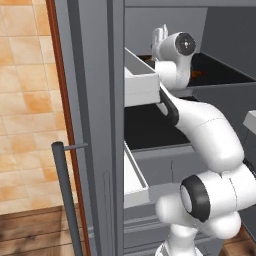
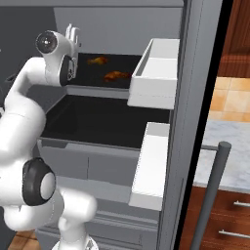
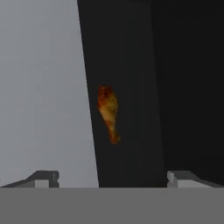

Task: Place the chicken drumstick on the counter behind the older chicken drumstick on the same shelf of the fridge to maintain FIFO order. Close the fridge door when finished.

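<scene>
Hand (image 2: 73, 34) hung with fingers apart and empty inside the open fridge (image 2: 193, 97). On the shelf (image 2: 122, 63) lay one chicken drumstick (image 2: 97, 60), with another drumstick (image 2: 117, 75) at its 4 o'clock. Placing seemed done; next, withdrawing and closing the door.

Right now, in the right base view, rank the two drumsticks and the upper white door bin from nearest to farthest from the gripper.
1. Rear drumstick, on the upper shelf just right of the gripper.
2. Front drumstick, farther right and forward on that shelf.
3. Upper door bin, on the open door at the far right.
</scene>
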